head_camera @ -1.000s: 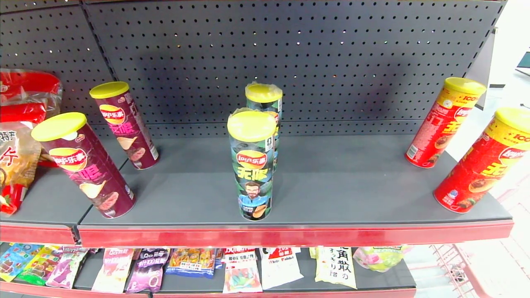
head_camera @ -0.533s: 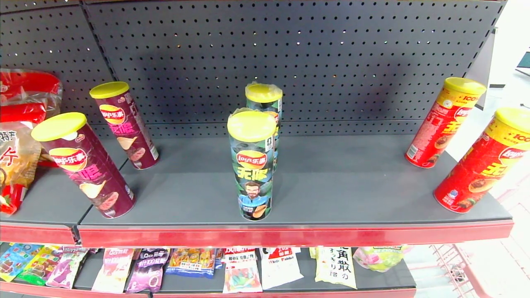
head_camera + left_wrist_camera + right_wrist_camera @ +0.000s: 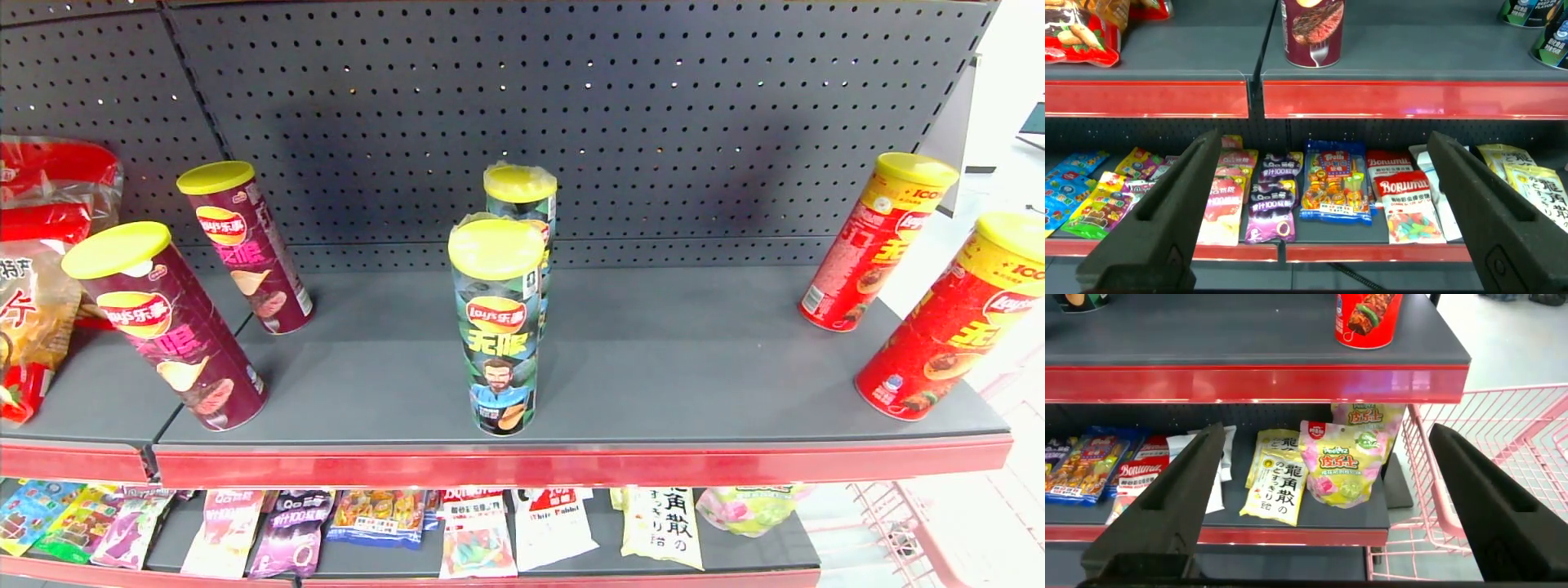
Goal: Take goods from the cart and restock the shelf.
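Shelf (image 3: 653,367): grey deck, red front lip, pegboard back.
Left end: snack bags (image 3: 37,294).
Left of shelf centre: front purple can (image 3: 167,327) near the lip, rear purple can (image 3: 245,245) by the pegboard.
Centre: front green can (image 3: 498,327), with the rear green can (image 3: 522,192) just behind it.
Right end: rear red can (image 3: 878,241), front red can (image 3: 951,318).
Below shelf: packets (image 3: 482,539) standing upright.
Left gripper (image 3: 1324,139): below the lip, fingers spread wide.
Right gripper (image 3: 1327,429): below shelf's right end, fingers spread wide.
Cart (image 3: 1486,482): pink wire, right of shelf.
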### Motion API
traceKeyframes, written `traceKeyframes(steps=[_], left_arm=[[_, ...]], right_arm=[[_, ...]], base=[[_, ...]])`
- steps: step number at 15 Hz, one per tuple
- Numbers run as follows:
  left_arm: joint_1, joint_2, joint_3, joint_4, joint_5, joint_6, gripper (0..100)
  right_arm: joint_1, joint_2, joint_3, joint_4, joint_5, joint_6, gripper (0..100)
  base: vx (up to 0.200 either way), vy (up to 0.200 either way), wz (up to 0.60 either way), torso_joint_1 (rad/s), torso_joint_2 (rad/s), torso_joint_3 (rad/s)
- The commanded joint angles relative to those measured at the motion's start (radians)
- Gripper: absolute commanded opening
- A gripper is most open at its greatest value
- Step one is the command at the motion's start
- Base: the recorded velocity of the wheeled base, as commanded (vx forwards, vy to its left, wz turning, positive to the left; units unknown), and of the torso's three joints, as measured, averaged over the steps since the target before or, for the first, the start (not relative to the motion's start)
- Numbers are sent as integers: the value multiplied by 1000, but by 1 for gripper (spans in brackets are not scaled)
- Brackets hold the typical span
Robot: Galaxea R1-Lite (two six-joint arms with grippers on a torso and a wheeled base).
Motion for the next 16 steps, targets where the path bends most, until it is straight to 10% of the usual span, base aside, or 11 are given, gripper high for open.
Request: traceKeyframes(steps=[1, 16], left_arm=[[0, 1, 0, 0, 0, -1, 100], [0, 1, 0, 0, 0, -1, 100]], right_arm=[[1, 2, 0, 0, 0, -2, 100], [1, 2, 0, 0, 0, 0, 100]], base=[[0, 0, 0, 0, 0, 0], [0, 0, 0, 0, 0, 0]])
